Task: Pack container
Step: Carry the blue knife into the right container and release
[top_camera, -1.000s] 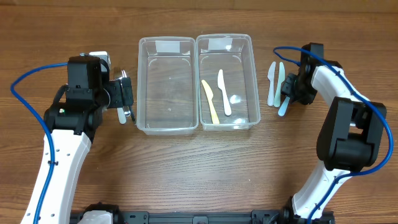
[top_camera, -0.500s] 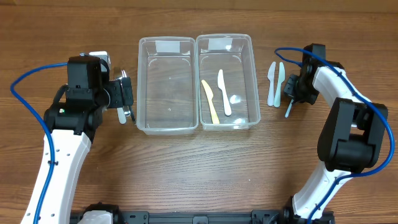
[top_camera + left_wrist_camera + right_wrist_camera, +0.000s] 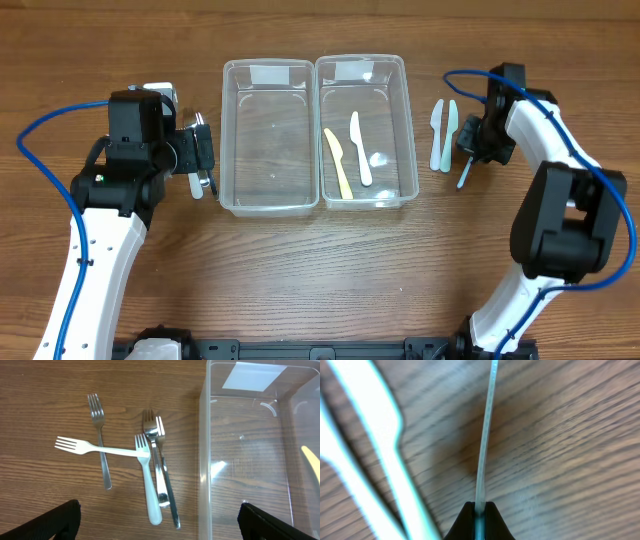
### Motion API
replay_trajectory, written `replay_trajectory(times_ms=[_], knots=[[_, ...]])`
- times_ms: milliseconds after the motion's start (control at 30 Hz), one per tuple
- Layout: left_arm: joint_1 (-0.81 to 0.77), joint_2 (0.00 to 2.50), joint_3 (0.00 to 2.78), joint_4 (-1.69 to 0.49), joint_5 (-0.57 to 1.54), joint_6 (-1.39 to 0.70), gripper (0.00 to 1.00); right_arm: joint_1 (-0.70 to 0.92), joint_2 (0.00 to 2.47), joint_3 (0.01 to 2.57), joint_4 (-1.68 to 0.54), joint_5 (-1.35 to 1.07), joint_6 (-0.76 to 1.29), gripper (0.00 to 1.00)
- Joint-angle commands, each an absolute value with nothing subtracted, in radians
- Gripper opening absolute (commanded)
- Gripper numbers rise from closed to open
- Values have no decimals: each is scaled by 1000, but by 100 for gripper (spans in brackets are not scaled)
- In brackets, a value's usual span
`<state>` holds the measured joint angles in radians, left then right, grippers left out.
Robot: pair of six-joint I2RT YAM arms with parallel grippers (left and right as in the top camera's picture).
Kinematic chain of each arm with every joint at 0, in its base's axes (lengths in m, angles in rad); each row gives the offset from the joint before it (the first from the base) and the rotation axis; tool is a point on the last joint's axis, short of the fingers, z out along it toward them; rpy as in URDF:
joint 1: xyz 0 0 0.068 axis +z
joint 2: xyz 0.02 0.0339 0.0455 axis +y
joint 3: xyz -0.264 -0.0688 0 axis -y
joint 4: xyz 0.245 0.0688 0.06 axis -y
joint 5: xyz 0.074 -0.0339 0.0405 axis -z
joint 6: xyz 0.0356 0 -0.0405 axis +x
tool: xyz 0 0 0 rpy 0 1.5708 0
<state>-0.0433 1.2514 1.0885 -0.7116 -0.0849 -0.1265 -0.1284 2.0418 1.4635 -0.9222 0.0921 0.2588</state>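
Observation:
Two clear plastic containers stand side by side: the left one [image 3: 264, 205] holds nothing, the right one [image 3: 408, 120] holds a yellow knife [image 3: 338, 162] and a white knife [image 3: 359, 147]. My right gripper [image 3: 470, 150] is shut on a pale blue knife [image 3: 485, 440], seen edge-on, just above the table to the right of the containers. Two more pale knives [image 3: 443, 134] lie beside it and also show in the right wrist view [image 3: 380, 450]. My left gripper [image 3: 157, 527] is open above several forks [image 3: 150, 470], metal and white plastic, left of the empty container [image 3: 202, 460].
The forks also show in the overhead view [image 3: 200, 183], partly hidden under the left gripper. Blue cables loop off both arms. Bare wooden tabletop lies in front of the containers.
The pale blue knife has turned from flat to edge-on and risen a little in my right gripper. The left arm has not moved.

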Motion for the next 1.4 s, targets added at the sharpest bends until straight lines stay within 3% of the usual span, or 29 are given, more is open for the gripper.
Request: replay_trajectory(times_ms=[0, 400, 800, 867, 933, 1033, 1200, 1367], knots=[[-39, 1256, 1115, -710, -70, -108, 100, -95, 1870, 1508, -928, 67, 267, 4], [-39, 1256, 1115, -710, -70, -108, 100, 128, 1592, 1508, -944, -10, 258, 4], [-39, 1256, 1115, -710, -70, -108, 100, 360, 1810, 1454, -830, -10, 259, 4], [-39, 1256, 1115, -710, -70, -108, 100, 366, 1814, 1454, -818, -10, 259, 19], [-39, 1256, 1115, -710, -70, -108, 100, 366, 1805, 1469, -817, -9, 258, 43], [-39, 1256, 1115, -710, -70, -109, 100, 356, 1770, 1510, -822, -8, 228, 56], [-39, 1256, 1115, -710, -70, -109, 100, 268, 1704, 1564, -812, 90, 216, 68], [-39, 1256, 1115, -710, -70, -108, 100, 113, 1709, 1564, -809, 114, 216, 68]])
